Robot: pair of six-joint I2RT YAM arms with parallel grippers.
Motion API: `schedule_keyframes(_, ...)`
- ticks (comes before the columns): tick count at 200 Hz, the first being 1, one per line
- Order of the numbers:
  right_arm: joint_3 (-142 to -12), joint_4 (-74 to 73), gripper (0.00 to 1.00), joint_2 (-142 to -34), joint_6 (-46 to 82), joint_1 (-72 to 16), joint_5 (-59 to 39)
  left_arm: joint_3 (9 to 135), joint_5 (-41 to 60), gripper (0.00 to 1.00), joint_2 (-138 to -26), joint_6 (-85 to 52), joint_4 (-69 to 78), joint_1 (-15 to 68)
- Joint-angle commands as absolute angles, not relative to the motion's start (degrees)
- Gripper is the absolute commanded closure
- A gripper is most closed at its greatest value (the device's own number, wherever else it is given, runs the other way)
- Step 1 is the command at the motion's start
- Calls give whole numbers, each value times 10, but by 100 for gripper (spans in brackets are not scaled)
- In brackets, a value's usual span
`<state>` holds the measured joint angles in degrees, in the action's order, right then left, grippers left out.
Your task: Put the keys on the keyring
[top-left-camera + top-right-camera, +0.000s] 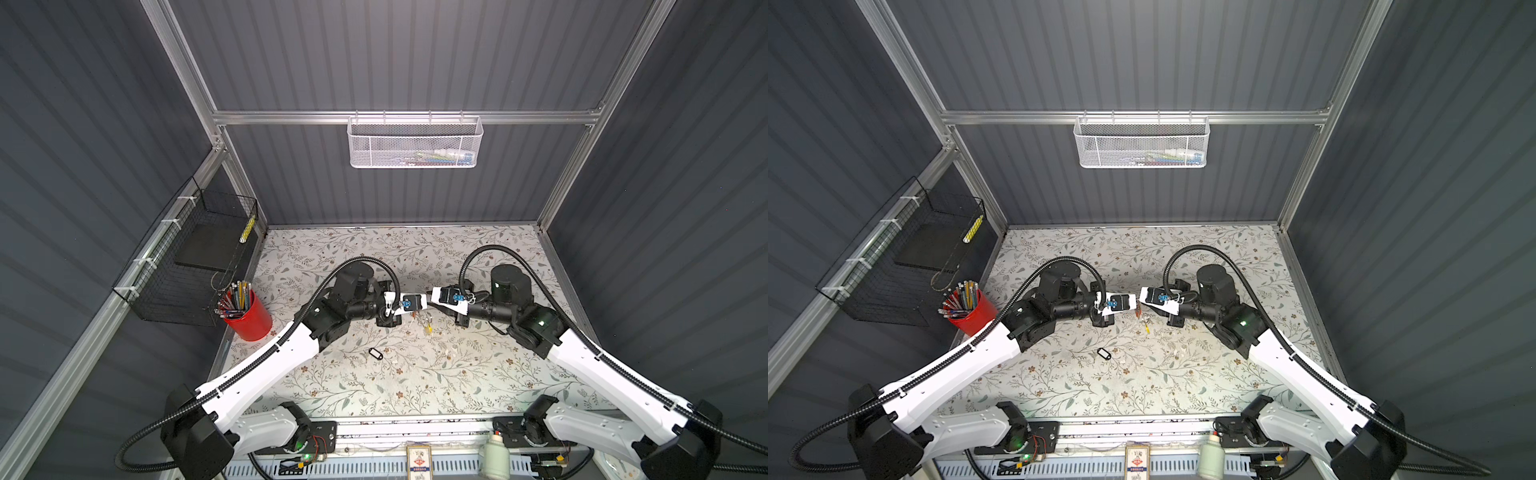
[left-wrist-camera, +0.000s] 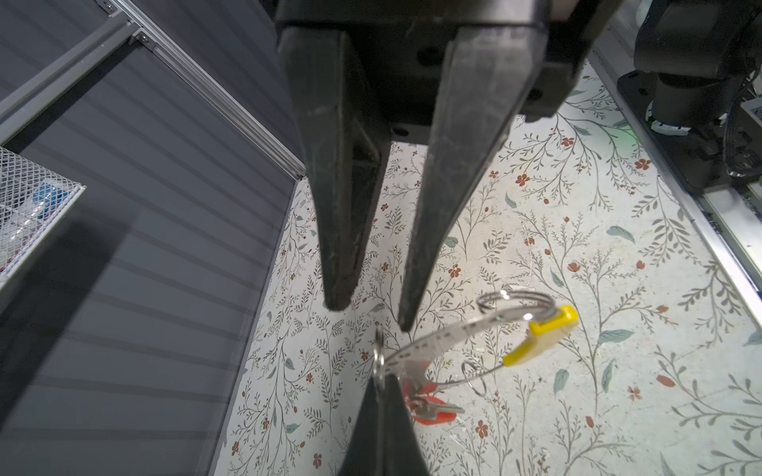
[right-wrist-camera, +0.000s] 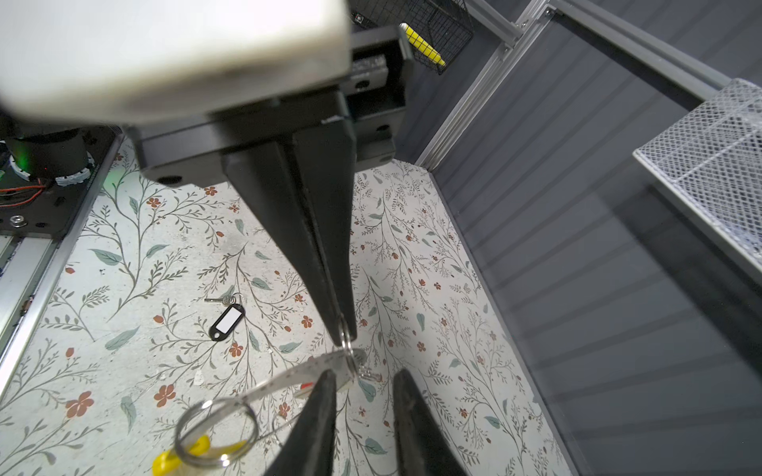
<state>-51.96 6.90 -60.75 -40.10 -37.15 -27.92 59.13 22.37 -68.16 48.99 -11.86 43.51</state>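
Keyring [image 2: 466, 329]: you see grey, yellow.
One tag [image 2: 433, 418]: orange-red.
Other tag [image 3: 226, 322]: black, white.
Tabletop [image 1: 415, 374]: floral.

Floral table [image 1: 415, 382]: black-tagged key [image 1: 375, 352], red pencil cup [image 1: 250, 321].

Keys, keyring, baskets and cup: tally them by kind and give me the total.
Keys: 2, the orange-red-tagged key and the black-tagged key
Keyring: 1
Baskets: 2, the black wire basket and the white mesh basket
Red cup: 1
Total: 6
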Motion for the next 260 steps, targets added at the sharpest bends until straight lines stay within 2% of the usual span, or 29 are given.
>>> schedule_keyframes(1,-540,65,76,-617,-395,-378,-271,616,217,100,-683,500,-125,439)
schedule_keyframes(35,-538,58,82,-622,-388,-379,-269,618,219,100,-682,501,-125,441)
schedule_keyframes(101,-525,32,100,-616,-371,-379,-278,615,222,100,-682,498,-128,442)
schedule_keyframes(130,-518,32,100,-617,-370,-379,-286,612,224,100,-681,476,-113,442)
schedule_keyframes(142,-510,15,100,-614,-358,-379,-285,604,210,85,-676,444,-90,441)
schedule_keyframes(159,-486,-38,100,-608,-330,-378,-285,575,202,73,-664,418,-48,440)
schedule_keyframes(219,-427,-199,100,-601,-266,-379,-309,477,319,73,-621,254,115,360)
schedule_keyframes(260,-411,-270,100,-607,-250,-376,-311,449,376,71,-614,201,166,347)
